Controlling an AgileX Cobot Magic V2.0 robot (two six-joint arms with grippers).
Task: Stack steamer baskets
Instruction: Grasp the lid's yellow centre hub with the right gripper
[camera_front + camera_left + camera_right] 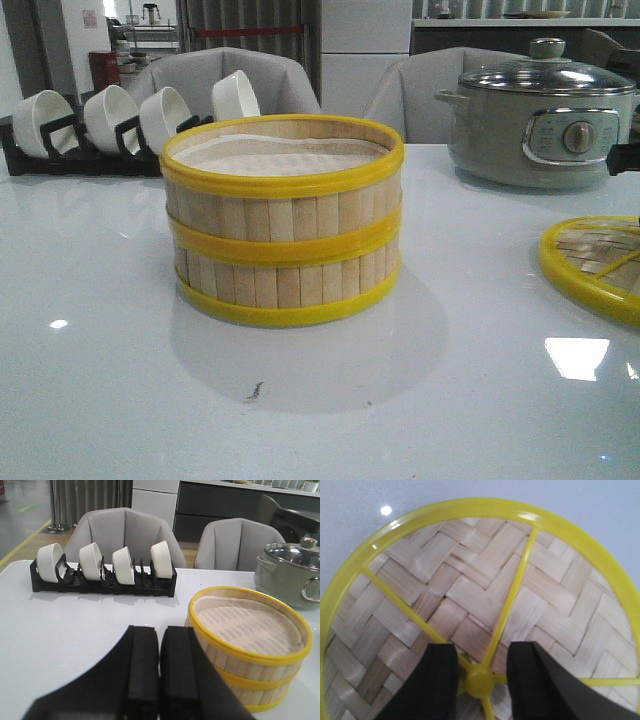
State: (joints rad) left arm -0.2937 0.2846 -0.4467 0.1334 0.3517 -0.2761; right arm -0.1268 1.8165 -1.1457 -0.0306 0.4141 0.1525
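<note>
On the white surface, stacked steamer baskets stand between bowl rack, pot and lid; left fingers together, right fingers apart astride the lid's knob.

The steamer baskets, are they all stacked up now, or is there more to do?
The two steamer baskets already sit one on top of the other, so the stacking looks done. Now the right gripper hangs over the lid, jaws open either side of its knob. The stack is still uncovered. The left gripper is shut and empty.
</note>
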